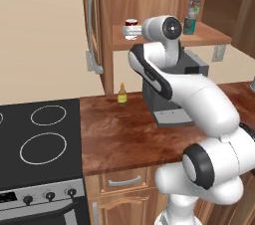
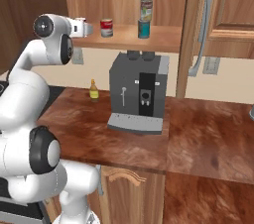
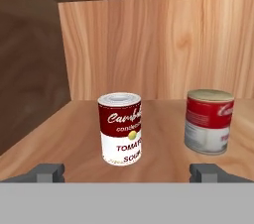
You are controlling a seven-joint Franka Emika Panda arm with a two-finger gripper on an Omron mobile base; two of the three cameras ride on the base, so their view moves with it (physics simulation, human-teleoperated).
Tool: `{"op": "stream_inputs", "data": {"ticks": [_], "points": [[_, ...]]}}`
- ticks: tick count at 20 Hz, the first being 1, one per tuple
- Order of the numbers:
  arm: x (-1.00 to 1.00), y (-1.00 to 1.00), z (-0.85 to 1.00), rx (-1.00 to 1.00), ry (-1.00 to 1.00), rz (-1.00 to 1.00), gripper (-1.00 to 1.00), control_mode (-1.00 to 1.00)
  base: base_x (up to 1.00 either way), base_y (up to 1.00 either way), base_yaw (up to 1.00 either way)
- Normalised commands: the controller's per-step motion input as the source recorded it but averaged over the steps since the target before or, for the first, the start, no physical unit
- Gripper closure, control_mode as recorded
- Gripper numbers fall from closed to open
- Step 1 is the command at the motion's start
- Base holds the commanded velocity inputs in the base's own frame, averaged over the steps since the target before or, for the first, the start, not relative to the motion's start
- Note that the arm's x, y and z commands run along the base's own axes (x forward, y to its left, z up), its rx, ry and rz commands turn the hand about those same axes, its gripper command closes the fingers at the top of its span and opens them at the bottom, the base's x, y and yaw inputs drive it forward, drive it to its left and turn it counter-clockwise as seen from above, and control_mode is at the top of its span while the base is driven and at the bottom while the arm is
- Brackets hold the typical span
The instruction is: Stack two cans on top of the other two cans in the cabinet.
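in the hand view the gripper (image 3: 127,172) is spread wide and holds nothing. soup can (image 3: 120,128) stands just ahead on the shelf (image 3: 49,139), red-grey can (image 3: 209,121) to its right; farther right, green can (image 2: 146,9) sits atop teal can (image 2: 144,28).

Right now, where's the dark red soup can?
On the cabinet shelf, hand view centre: the dark red can stands upright, left of the red-over-grey can.

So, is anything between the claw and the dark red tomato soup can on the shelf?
No. In the hand view only bare wooden shelf lies between the open claw and the tomato soup can; the red-over-grey can stands off to one side.
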Motion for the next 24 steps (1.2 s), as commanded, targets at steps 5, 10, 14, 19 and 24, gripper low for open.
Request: {"op": "stream_inputs", "data": {"ticks": [5,10,14,19,24], "points": [[0.20,0.05,-0.01,0.00,0.00,0.00,-1.00,-1.00,0.00,0.00,0.00],[0.09,0.06,-0.03,0.00,0.00,0.00,-1.00,-1.00,0.00,0.00,0.00],[0.21,0.03,-0.01,0.00,0.00,0.00,-1.00,-1.00,0.00,0.00,0.00],[0.17,0.01,0.00,0.00,0.00,0.00,-1.00,-1.00,0.00,0.00,0.00],[0.29,0.02,-0.01,0.00,0.00,0.00,-1.00,-1.00,0.00,0.00,0.00]]}}
